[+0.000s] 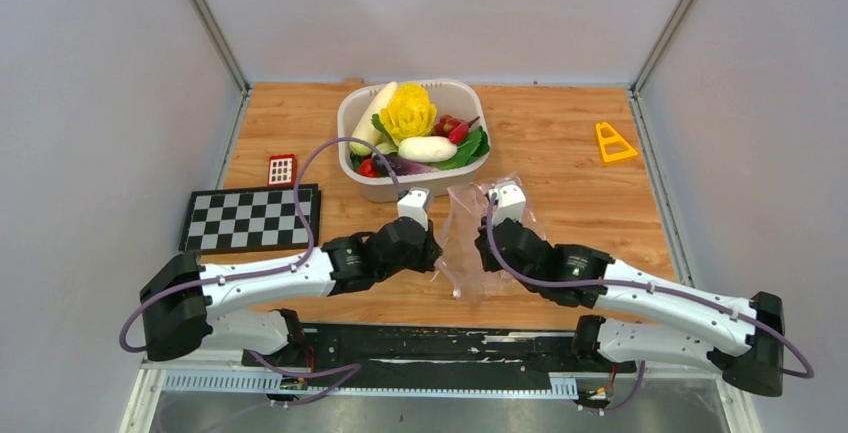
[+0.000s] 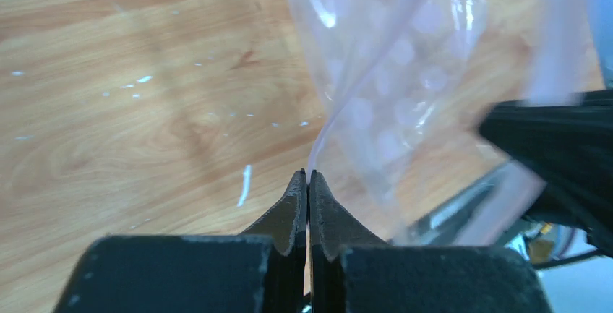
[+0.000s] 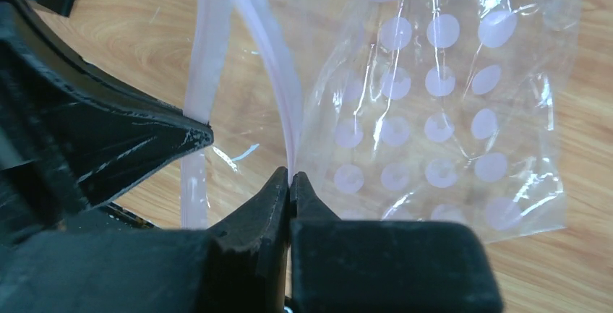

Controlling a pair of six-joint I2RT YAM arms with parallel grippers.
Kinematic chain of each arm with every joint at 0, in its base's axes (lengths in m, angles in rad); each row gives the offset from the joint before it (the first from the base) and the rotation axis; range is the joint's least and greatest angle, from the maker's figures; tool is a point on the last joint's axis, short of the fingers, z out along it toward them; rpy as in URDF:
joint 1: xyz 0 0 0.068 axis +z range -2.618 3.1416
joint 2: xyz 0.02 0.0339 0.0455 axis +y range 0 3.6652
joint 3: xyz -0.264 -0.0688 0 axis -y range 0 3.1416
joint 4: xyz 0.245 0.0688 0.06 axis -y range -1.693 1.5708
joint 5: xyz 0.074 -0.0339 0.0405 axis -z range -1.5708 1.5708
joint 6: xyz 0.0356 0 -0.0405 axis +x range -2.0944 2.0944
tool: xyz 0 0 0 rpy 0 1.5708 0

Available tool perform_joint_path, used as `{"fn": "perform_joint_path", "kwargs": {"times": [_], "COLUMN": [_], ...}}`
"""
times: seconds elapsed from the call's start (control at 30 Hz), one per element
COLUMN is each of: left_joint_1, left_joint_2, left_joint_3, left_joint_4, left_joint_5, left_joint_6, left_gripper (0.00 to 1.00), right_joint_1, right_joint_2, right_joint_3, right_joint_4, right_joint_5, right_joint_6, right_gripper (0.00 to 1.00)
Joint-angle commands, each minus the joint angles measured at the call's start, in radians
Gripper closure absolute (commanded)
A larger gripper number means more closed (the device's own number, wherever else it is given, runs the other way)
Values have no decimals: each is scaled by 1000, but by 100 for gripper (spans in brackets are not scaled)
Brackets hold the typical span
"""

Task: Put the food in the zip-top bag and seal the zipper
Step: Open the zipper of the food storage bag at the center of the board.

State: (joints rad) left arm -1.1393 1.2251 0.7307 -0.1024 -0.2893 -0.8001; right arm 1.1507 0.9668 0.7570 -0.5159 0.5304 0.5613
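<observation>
The zip-top bag (image 1: 468, 235) hangs between my two grippers, mouth spread, in front of the tub. My left gripper (image 1: 433, 253) is shut on one pale pink zipper lip (image 2: 338, 114), pinched at its tips (image 2: 309, 173). My right gripper (image 1: 487, 253) is shut on the other zipper lip (image 3: 278, 74), pinched at its tips (image 3: 290, 176). The spotted clear bag (image 3: 448, 110) lies partly on the wood; it shows blurred in the left wrist view (image 2: 405, 67). The food sits in the white tub (image 1: 470, 95): yellow cabbage (image 1: 408, 111), long white radish (image 1: 371, 113), green leaves, small red pieces.
A black-and-white checkerboard (image 1: 252, 216) lies at the left, with a small red block (image 1: 282, 169) behind it. A yellow triangular piece (image 1: 613, 143) lies at the back right. Grey walls enclose the wooden table (image 1: 560, 123) on three sides.
</observation>
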Motion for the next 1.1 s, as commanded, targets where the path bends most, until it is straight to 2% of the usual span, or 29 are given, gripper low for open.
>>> {"fn": "perform_joint_path", "kwargs": {"times": [0.0,0.17,0.3,0.43,0.57,0.63,0.7,0.8,0.87,0.97,1.07], "left_joint_1": [-4,-4,-2,2,28,49,62,62,62,70,125], "left_joint_2": [-21,30,80,128,134,127,147,208,218,179,161], "left_joint_3": [64,122,185,244,223,191,175,222,222,195,180], "left_joint_4": [-117,-132,-139,-171,-130,-52,42,59,69,50,-24], "left_joint_5": [-157,-169,-163,-166,-118,-27,113,250,250,167,135], "left_joint_6": [30,60,99,121,118,129,158,176,171,158,134], "left_gripper": [100,100,100,100,100,100,100,100,100,100,100], "right_joint_1": [-3,-2,-2,-2,-2,-4,-18,-41,-63,-75,-78], "right_joint_2": [-55,-52,-62,-75,-30,-13,14,67,83,61,-30], "right_joint_3": [149,266,357,372,365,329,308,295,291,307,296], "right_joint_4": [-260,-542,-677,-626,-678,-658,-602,-545,-556,-619,-594], "right_joint_5": [75,161,179,154,232,245,176,114,157,280,278], "right_joint_6": [-22,44,78,19,56,34,-31,-78,-63,15,-21], "right_gripper": [100,100,100,100,100,100,100,100,100,100,100]}}
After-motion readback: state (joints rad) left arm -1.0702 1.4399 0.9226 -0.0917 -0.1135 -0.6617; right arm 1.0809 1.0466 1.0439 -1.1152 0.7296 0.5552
